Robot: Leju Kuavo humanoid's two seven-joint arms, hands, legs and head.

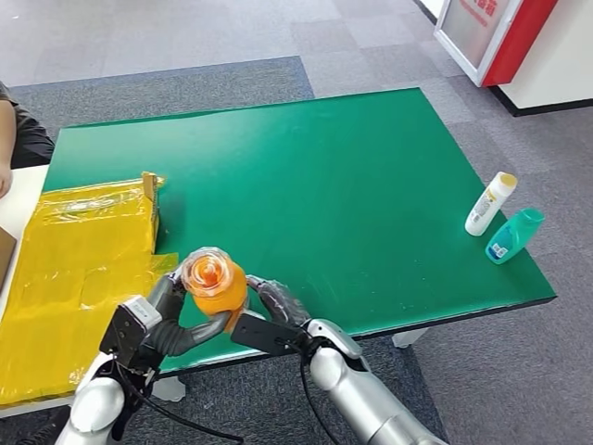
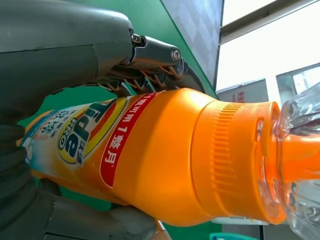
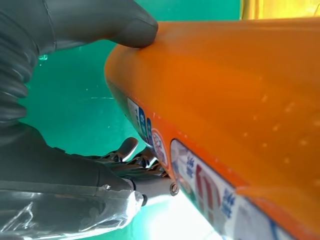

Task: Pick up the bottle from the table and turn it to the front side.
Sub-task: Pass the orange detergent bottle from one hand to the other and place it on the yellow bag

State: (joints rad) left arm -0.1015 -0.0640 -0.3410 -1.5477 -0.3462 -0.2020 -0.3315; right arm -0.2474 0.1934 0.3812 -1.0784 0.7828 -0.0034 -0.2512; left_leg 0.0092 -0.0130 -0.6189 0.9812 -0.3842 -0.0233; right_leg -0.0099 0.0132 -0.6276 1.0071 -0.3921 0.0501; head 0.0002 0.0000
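Orange plastic sits between our two hands: the bottle (image 1: 215,286) is lifted off the green table (image 1: 335,185) near its front edge, its clear cap pointing up toward the head camera. Our left hand (image 1: 171,311) wraps the bottle from the left, and in the left wrist view we see its fingers (image 2: 158,55) lying along the orange body (image 2: 158,160) above the printed label, so this hand grips the bottle. Our right hand (image 1: 269,315) presses in from the right; in the right wrist view its thumb (image 3: 124,25) rests on the bottle's rounded end (image 3: 234,85), so it holds the bottle too. To our left lies a yellow plastic sheet (image 1: 77,269). Far to the right, near the table's edge, a white bottle (image 1: 490,203) and a teal bottle (image 1: 514,234) stand just beside each other
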